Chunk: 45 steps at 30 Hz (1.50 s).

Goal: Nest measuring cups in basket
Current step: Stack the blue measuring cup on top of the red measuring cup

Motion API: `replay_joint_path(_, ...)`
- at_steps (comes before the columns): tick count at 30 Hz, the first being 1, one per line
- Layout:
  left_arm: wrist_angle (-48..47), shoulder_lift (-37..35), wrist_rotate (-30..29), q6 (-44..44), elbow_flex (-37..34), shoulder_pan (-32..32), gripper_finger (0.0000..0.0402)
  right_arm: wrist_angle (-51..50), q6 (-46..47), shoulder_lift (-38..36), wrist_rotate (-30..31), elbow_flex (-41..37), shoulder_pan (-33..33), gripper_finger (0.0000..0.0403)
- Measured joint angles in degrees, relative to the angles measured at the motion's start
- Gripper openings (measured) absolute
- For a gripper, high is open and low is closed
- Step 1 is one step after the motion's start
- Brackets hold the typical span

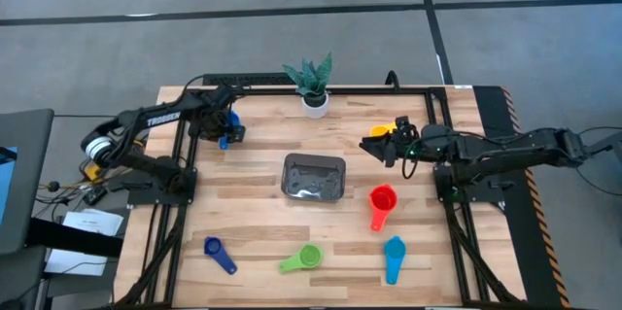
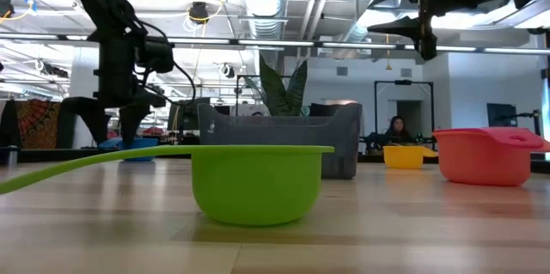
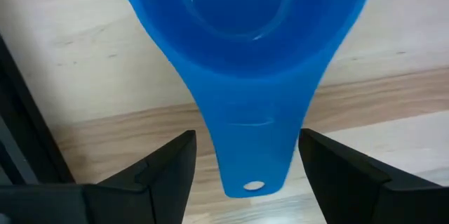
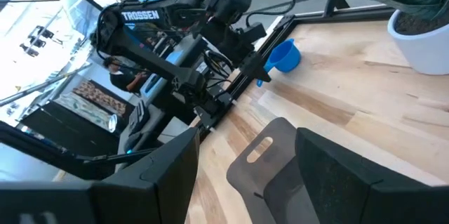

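A blue measuring cup (image 3: 238,20) sits on the table near the far left corner. My left gripper (image 3: 247,140) is open just above it (image 1: 224,135), with one finger on each side of the cup's flat handle (image 3: 252,147), not touching. My right gripper (image 1: 381,147) is open and raised above the table (image 2: 421,25), close to a yellow cup (image 1: 379,131). The dark basket (image 1: 313,176) stands mid-table. Red (image 1: 382,201), blue (image 1: 394,252), green (image 1: 303,258) and dark blue (image 1: 219,252) cups lie on the near half.
A white-potted plant (image 1: 313,91) stands at the far edge, between the arms. Black frame rails (image 1: 185,155) run along the table's left and right sides. A person (image 2: 398,128) sits in the room behind. Bare wood lies between the basket and the near cups.
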Motion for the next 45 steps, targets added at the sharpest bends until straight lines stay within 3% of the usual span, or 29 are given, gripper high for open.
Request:
replay_joint_path(4,0.0,0.5,0.2,0.2,0.0,0.0,0.0216,0.0,0.4,0.0,0.0,0.0,-0.1,0.0260)
replay_joint_path(11,0.0,0.5,3.9,1.8,0.0,0.0,0.0123,0.0,0.5,0.0,0.2,0.0,-0.1,0.0260)
replay_joint_path(18,-0.1,0.5,4.8,2.5,0.0,0.0,0.0121,0.0,0.5,0.0,0.4,0.0,-0.1,0.0260)
replay_joint_path(24,-0.5,0.5,6.2,3.2,0.0,0.0,0.0151,0.0,0.5,0.0,0.4,0.0,-0.1,0.0260)
replay_joint_path(33,-0.6,0.1,6.9,3.2,0.8,-1.0,0.0122,0.0,1.0,0.0,0.4,0.0,-0.1,0.0260)
replay_joint_path(40,-1.1,-4.4,7.0,2.6,2.6,-3.4,0.0151,0.0,1.6,0.0,0.7,0.0,-0.1,0.0260)
replay_joint_path(45,-2.0,-9.7,6.6,-0.3,3.2,-6.2,0.0130,0.4,3.0,1.2,1.6,0.0,-0.2,0.0260)
